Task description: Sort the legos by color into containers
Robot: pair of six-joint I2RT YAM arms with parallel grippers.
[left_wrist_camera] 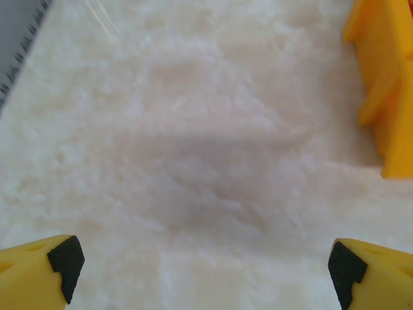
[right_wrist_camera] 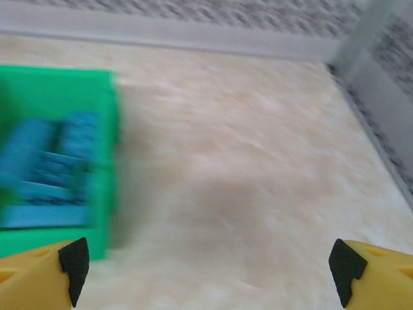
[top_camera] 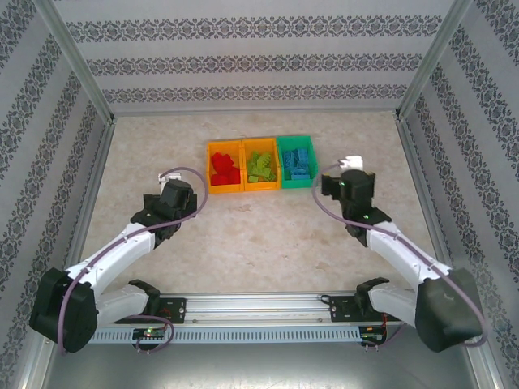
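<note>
Right pincer gapes empty just right of the green bin; left pincer likewise, beside an orange bin. The legos lie colour-sorted in the containers, upper centre. Sorting looks finished; the next move probably just calls for pulling both arms back.

Bright diffuse light, faint soft shadows, heavy motion blur on green bin.
</note>
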